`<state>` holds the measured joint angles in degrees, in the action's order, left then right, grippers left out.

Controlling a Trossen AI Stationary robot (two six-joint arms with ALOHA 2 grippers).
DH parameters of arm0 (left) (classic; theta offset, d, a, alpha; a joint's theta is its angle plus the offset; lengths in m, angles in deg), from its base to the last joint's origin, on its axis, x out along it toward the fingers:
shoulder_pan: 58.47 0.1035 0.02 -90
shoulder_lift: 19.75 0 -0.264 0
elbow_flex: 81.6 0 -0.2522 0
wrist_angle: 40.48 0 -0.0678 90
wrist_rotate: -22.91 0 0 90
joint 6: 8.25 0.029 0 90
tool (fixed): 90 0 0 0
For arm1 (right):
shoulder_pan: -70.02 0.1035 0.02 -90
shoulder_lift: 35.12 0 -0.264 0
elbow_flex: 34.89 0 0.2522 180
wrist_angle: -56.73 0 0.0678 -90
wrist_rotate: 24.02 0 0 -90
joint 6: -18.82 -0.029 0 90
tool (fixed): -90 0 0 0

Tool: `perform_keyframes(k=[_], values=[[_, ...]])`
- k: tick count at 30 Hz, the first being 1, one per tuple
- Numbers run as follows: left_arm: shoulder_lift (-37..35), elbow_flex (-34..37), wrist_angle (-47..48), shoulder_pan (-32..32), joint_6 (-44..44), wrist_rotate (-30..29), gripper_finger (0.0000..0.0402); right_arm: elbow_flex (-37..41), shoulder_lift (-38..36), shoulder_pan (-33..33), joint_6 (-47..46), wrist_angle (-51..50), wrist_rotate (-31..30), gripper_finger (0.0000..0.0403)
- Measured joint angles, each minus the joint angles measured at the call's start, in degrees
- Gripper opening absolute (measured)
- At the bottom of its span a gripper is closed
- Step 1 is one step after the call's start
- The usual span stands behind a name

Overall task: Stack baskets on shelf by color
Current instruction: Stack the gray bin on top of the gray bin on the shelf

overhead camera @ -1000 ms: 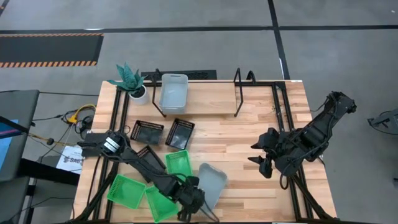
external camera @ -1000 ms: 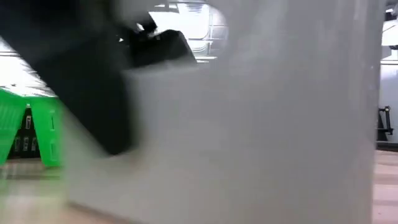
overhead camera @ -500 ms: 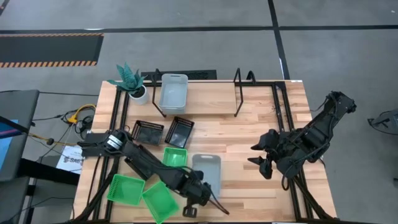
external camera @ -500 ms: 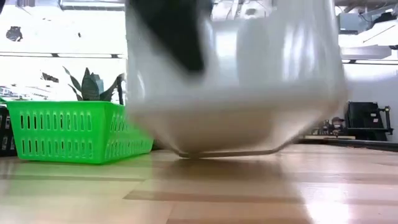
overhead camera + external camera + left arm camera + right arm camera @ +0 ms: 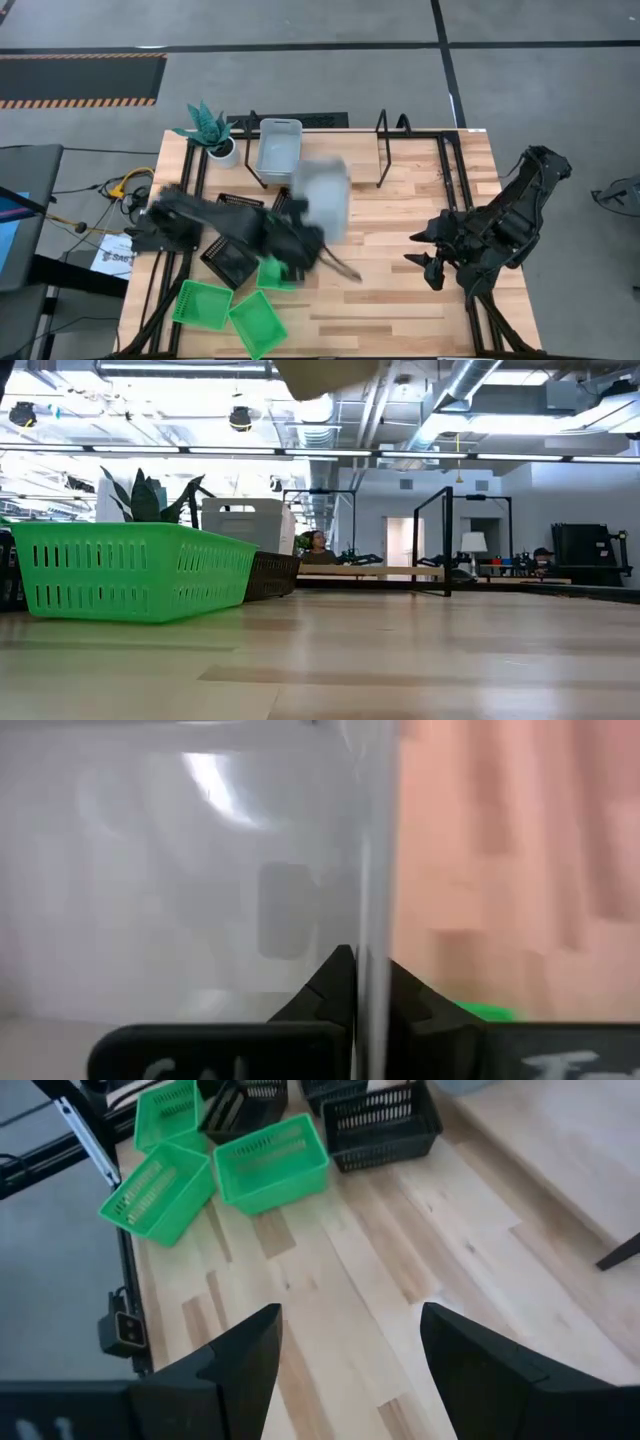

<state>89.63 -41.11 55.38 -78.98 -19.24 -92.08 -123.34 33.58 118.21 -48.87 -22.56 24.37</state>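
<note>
- Left gripper (image 5: pixel 318 243) is clamped on the rim of a pale grey basket (image 5: pixel 322 199), held up off the table just at 5 o'clock from the grey basket (image 5: pixel 279 146) sitting on the shelf (image 5: pixel 330 163).
- Right gripper (image 5: pixel 432 258) sits at 3 o'clock, jaws wide apart, holding nothing.
- Green baskets (image 5: pixel 232 308) are down around 7 o'clock, with the black baskets (image 5: pixel 232 252) just above them.

Smooth pale plastic basket (image 5: pixel 322 198), wooden tabletop (image 5: pixel 400 270)

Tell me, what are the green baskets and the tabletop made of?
The green baskets look like moulded plastic: bright, even colour, slotted mesh walls, slight gloss. The tabletop looks like light wood, probably sealed: joined planks with visible grain and a faint sheen.
</note>
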Motion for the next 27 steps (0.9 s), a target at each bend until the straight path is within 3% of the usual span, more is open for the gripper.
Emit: perform_keyframes(k=[4,7,13,18,27], values=[[-8.1,4.4,4.0,6.3,0.7,-10.7,0.0000,0.0,0.0,0.1,0.1,-0.6,-2.4,0.0264],[-13.0,9.4,5.8,12.1,2.7,-13.3,0.0000,0.0,0.0,-0.4,0.6,-1.3,-2.4,0.0264],[-20.9,23.4,-2.8,25.1,10.1,-3.9,0.0000,0.0,0.0,-0.4,0.6,-1.9,-2.4,0.0264],[-22.8,33.6,-9.3,31.3,20.0,2.3,0.0000,0.0,0.0,-0.5,0.6,-1.9,-2.4,0.0264],[-22.8,41.7,-15.6,38.2,30.1,9.5,0.0000,0.0,0.0,-1.9,-1.3,-1.8,-2.5,0.0264]])
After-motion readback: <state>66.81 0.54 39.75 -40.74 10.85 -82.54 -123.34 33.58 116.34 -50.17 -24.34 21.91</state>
